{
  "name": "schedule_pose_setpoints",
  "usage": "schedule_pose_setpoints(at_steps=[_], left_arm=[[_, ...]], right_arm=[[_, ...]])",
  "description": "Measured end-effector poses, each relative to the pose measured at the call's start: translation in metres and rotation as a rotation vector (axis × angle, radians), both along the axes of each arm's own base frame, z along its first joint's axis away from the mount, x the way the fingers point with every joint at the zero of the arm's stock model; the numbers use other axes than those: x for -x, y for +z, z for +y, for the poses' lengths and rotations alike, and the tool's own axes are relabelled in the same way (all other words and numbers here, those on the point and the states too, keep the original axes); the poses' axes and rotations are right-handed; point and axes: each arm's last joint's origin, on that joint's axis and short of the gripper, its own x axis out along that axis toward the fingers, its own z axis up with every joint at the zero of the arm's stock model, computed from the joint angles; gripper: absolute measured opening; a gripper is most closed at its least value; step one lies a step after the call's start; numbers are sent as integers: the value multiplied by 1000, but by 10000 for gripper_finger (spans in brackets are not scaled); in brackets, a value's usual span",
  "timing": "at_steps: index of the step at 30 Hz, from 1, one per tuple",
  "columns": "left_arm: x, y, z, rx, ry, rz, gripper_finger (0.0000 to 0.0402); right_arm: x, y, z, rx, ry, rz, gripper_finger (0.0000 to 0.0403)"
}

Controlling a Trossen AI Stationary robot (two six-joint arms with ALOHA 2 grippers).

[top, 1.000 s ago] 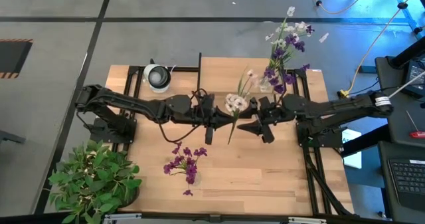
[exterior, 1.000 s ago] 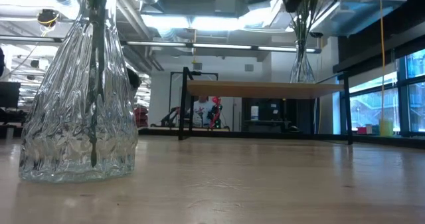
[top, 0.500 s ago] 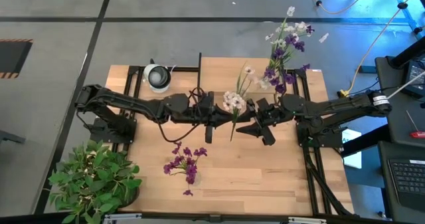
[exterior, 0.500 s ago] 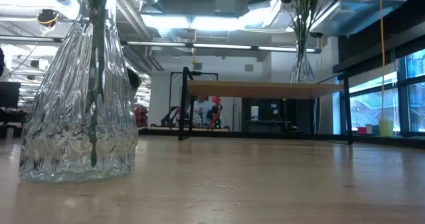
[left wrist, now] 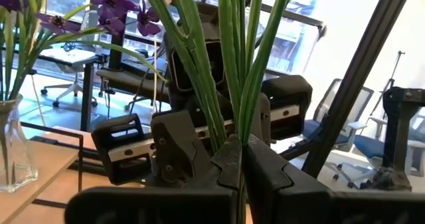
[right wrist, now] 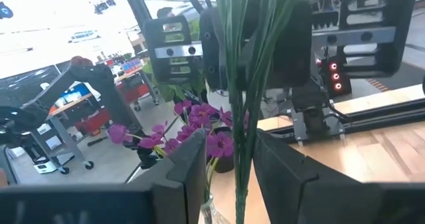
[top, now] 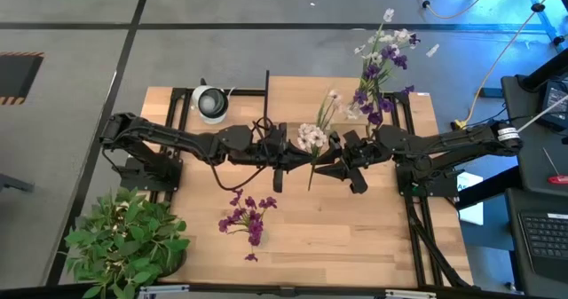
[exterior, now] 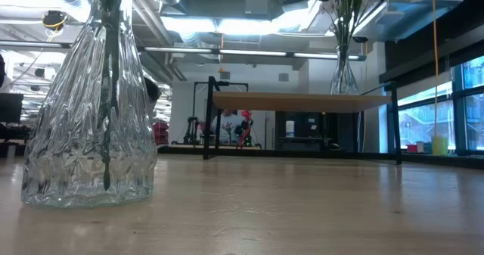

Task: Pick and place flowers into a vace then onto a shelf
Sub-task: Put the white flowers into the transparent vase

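Observation:
A bunch of flowers (top: pixel 312 139), green stems with white blossoms, hangs in the air over the middle of the table. My left gripper (left wrist: pixel 240 163) comes from the left and is shut on its stems. My right gripper (right wrist: pixel 231 174) faces it from the right, open, with one finger on either side of the same stems (right wrist: pixel 238 84). A clear glass vase (exterior: pixel 87 111) with purple flowers (top: pixel 247 217) stands near the table's front. A second vase (exterior: pixel 344 77) with purple and white flowers (top: pixel 380 64) stands on the shelf (exterior: pixel 302 101). My left gripper pinches the bunch's green stems (left wrist: pixel 232 127) together between its two shut fingers. It comes in level from the table's left and lies across the stems. The bunch stands nearly upright, with the blossoms above the fingers and the cut ends (top: pixel 308 185) below, clear of the table.
A bushy potted plant (top: pixel 124 241) sits at the near left corner. A round white device (top: pixel 209 102) lies at the far left. The shelf's black frame (top: pixel 267 90) rises at the back. Bare wood (top: pixel 355 237) shows on the near right.
My right gripper's fingers have drawn closer together around the stems. The bunch and my left gripper have kept their place.

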Motion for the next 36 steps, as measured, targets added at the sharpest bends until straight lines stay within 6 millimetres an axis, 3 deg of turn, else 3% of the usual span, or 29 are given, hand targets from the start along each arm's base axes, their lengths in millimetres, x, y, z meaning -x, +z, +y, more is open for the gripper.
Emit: schedule_pose_setpoints(at_steps=[21,25,33,36], left_arm=[[-7,-9,-1,-1,-14,22,3],[-7,-9,-2,4,-27,23,3],[-7,-9,-3,7,-49,23,10],[-6,-9,-4,-15,-62,22,33]], right_arm=[[-8,-4,1,-9,4,-15,121],[-8,-4,1,-27,7,-9,98],[-8,-4,2,-23,34,-9,15],[-8,-4,2,-10,33,-11,13]])
